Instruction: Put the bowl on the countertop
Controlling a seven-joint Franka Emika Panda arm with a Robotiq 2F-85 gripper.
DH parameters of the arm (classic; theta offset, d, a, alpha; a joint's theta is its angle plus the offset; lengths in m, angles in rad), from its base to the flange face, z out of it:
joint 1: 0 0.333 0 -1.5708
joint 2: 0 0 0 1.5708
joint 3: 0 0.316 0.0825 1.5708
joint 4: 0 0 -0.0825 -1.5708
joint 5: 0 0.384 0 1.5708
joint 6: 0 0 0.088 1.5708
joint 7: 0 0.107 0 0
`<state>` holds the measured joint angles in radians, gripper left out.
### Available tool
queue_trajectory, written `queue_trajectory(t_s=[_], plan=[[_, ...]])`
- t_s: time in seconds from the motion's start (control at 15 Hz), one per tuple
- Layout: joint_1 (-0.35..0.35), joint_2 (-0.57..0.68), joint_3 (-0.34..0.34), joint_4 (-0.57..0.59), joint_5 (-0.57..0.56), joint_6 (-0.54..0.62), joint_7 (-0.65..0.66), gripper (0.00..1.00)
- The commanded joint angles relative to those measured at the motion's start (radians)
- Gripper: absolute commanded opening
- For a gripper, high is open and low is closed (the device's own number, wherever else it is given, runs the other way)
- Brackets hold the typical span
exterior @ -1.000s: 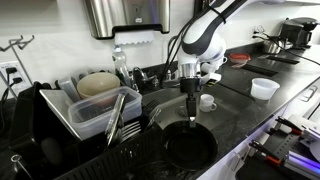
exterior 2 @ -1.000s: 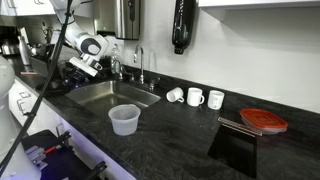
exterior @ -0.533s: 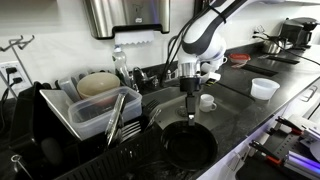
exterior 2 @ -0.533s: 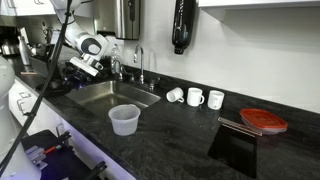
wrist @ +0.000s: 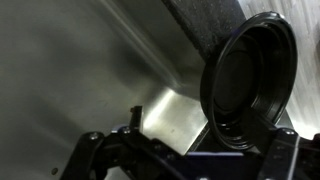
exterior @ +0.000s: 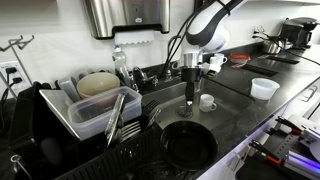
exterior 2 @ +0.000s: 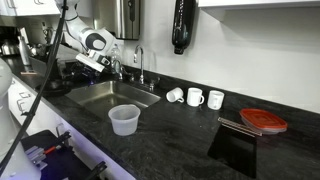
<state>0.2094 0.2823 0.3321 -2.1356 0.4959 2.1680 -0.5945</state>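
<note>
Black speckled counter (exterior: 255, 108) is running along a kitchen wall, with a steel sink (exterior: 165, 100) set into it. On the counter beside the sink, at the end nearest the camera in an exterior view, the black bowl (exterior: 190, 147) is sitting with its opening facing up. In the wrist view it is lying on the dark counter, close to the sink's edge. The gripper (exterior: 190, 102) is hanging above the sink, over the bowl's far rim and apart from it. In the wrist view its fingers are standing spread wide, pinching nothing. A white cup (exterior: 207, 101) is resting just beyond the sink. A clear tub (exterior: 265, 88) is standing farther past the sink, and a dish rack (exterior: 95, 110) is sitting on the sink's opposite side.
</note>
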Motion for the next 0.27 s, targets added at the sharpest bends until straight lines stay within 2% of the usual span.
queue_trajectory(t_s=[0.0,0.2], plan=[[-0.006,-0.008,0.006,-0.005,-0.002,-0.001,0.002,1.00],[-0.005,-0.015,0.007,-0.015,-0.002,-0.001,0.002,1.00]])
